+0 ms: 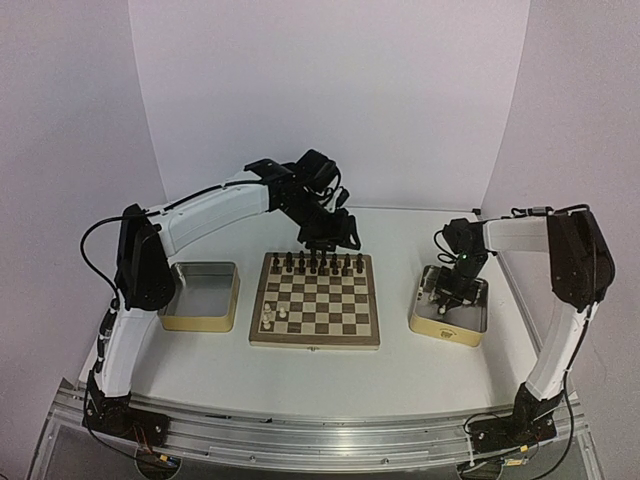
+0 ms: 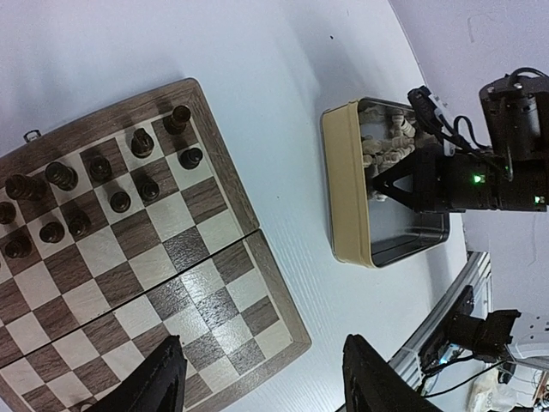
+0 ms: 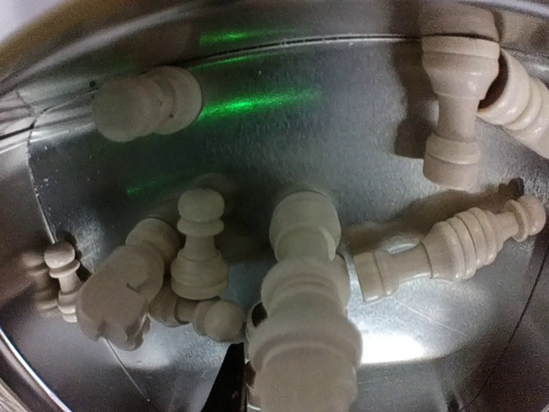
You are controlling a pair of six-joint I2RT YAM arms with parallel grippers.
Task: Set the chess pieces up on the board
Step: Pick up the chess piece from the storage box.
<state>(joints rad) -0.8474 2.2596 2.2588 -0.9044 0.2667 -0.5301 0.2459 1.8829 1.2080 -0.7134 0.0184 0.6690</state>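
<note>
The board [image 1: 315, 343] lies in the middle of the table, with dark figures along its far rows and a few cream chess pieces [image 1: 274, 315] at its near left. My left gripper [image 2: 262, 378] hangs open over the board [image 2: 129, 283], with nothing between its fingers; the top view shows it [image 1: 330, 235] above the far edge. My right gripper [image 1: 445, 295] reaches down into the right-hand tin [image 1: 450, 330]. In the right wrist view it [image 3: 300, 378] is shut on a tall cream chess piece [image 3: 304, 318]. Several more cream pieces, among them a pawn [image 3: 199, 249], lie around it.
A second tin [image 1: 200, 297] stands left of the board. From the left wrist the right tin [image 2: 347, 189] shows with cream pieces [image 2: 390, 142] inside and the right arm [image 2: 480, 180] over it. The aluminium rail [image 1: 320, 425] runs along the table's near edge.
</note>
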